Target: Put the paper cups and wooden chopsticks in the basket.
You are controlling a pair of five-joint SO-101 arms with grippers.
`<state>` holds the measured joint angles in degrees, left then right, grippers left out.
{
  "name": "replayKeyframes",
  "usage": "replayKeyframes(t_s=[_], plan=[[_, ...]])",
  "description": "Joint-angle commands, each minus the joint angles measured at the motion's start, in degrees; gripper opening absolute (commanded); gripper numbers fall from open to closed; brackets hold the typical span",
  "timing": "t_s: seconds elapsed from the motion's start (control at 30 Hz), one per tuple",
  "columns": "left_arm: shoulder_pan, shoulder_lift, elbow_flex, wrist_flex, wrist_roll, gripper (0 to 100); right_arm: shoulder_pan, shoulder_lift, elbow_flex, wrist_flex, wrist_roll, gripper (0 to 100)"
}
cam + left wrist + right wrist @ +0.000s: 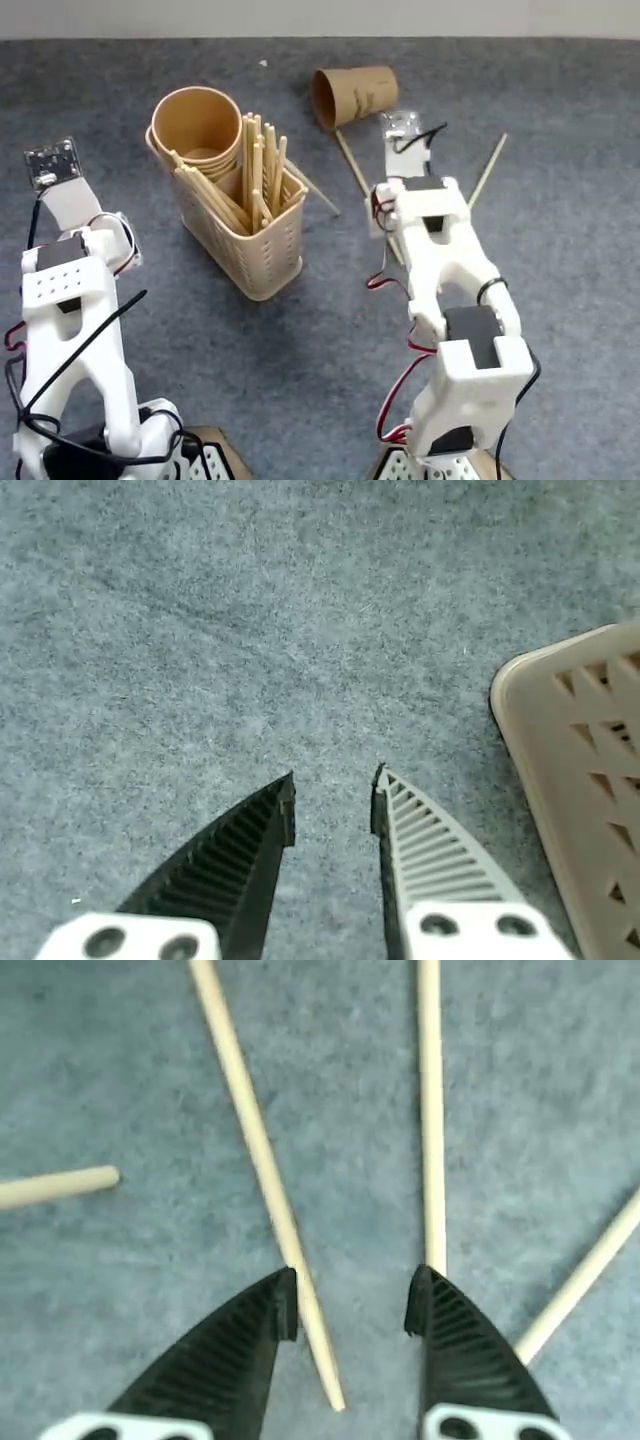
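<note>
Currently: chopstick (255, 1150), wooden, light, stiff, probably prone to rolling; you should pinch it mid-length. Your right hand (353, 1280) is apart over it; left hand (335, 777) apart, empty.

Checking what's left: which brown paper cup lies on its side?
The brown paper cup on the grey carpet beside the beige plastic basket; the other cups stand upright inside it.

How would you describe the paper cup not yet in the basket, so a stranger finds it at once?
Start at the beige basket in the middle of the grey table. Just beyond it, toward the far edge, is a brown paper cup. Unlike the upright cup inside the basket, it lies on its side.
</note>
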<state>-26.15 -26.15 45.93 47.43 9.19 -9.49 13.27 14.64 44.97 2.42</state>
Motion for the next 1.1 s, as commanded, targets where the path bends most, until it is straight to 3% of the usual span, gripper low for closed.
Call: replayKeyframes(t_s=[0.0,0.2,0.37,0.73,0.8,0.97,1.07], plan=[[1.0,-1.1,-0.1,-0.6,-0.4,15,0.3,-0.3,-2.9,2.9,0.3,18.9],[1.0,-1.1,-0.1,-0.6,-0.4,15,2.1,0.0,-4.0,1.1,4.0,19.5],[1.6,-1.1,-0.1,-0.6,-0.4,15,2.2,0.3,-4.0,-1.3,4.1,30.3],[1.6,-1.1,0.8,-0.8,-0.5,15,6.4,3.1,-2.9,-4.6,6.8,30.6],[1.6,-1.1,0.8,-0.8,-0.5,15,5.8,6.5,-2.8,-4.3,6.9,27.6],[1.6,-1.1,0.8,-0.8,-0.5,15,5.3,12.7,-3.7,-4.3,6.9,6.8],[1.6,-1.2,0.7,-0.8,-0.5,15,5.5,13.3,-4.4,-4.3,6.5,0.3]])
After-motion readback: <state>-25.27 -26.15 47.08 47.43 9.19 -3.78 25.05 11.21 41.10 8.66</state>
